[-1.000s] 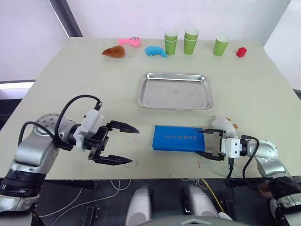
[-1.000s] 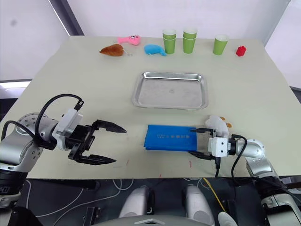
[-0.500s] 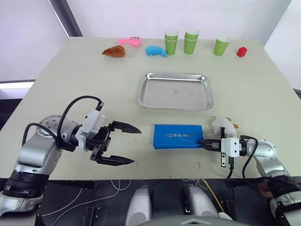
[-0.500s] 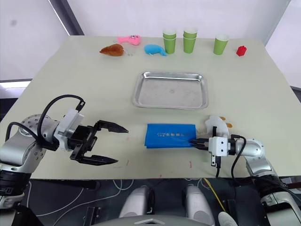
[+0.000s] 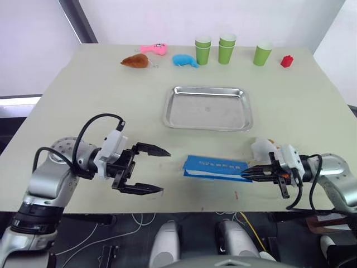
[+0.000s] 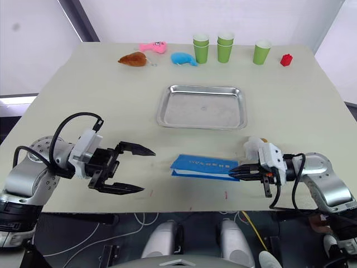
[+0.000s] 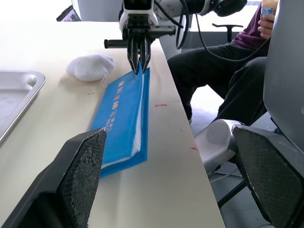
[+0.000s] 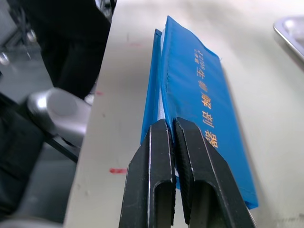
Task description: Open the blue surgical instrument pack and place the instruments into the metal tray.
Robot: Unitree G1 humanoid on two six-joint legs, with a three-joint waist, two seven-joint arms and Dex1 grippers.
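Observation:
The blue surgical instrument pack [image 5: 215, 166] lies closed near the table's front edge, with pale lettering on its cover. My right gripper [image 5: 248, 174] is shut on the right edge of the top cover [image 8: 204, 95], which is raised a little off the lower layer. The instruments are hidden inside the pack. An empty metal tray [image 5: 208, 108] sits behind the pack at mid-table. Left of the pack, my left gripper [image 5: 164, 171] stands wide open and holds nothing, well apart from the pack [image 7: 121, 116].
Along the far edge stand two green cup stacks [image 5: 226, 48], a single green cup, a red block [image 5: 286, 61], a blue whale toy [image 5: 184, 60], a pink toy [image 5: 154, 49] and a brown toy [image 5: 135, 61]. A white plush [image 5: 262, 149] lies beside my right gripper. A person [image 7: 228, 80] sits beyond the table's front edge, toward the right.
My right gripper went from open around the pack's right edge to shut on it, then pulled right, lifting the cover edge. My left gripper edged slightly toward the pack.

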